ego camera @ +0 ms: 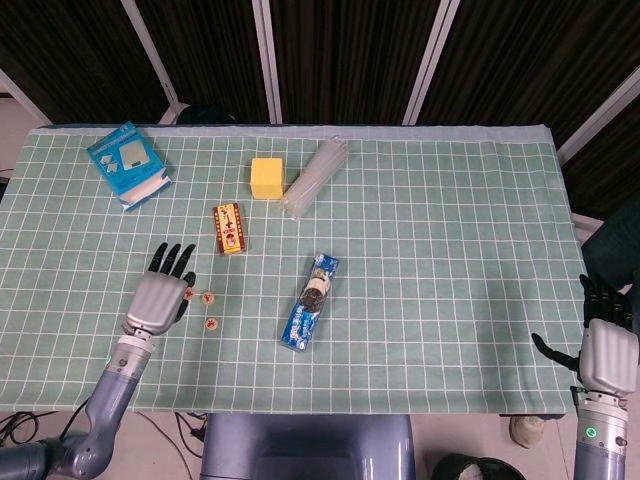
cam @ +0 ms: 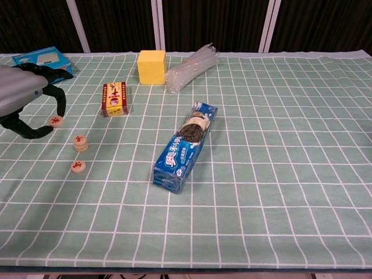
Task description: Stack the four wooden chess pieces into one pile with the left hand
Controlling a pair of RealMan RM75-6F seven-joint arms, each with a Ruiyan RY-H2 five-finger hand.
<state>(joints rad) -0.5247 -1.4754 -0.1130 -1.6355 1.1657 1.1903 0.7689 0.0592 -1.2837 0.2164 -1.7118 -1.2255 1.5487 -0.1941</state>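
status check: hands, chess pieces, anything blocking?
Left robot hand pinches one chess piece, lifted. Two-piece stack and single piece on table. Right robot hand idle. Nothing blocking.

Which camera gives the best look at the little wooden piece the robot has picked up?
The chest view: the piece shows clearly, pinched in the left hand. In the head view the piece is only a speck beside the hand.
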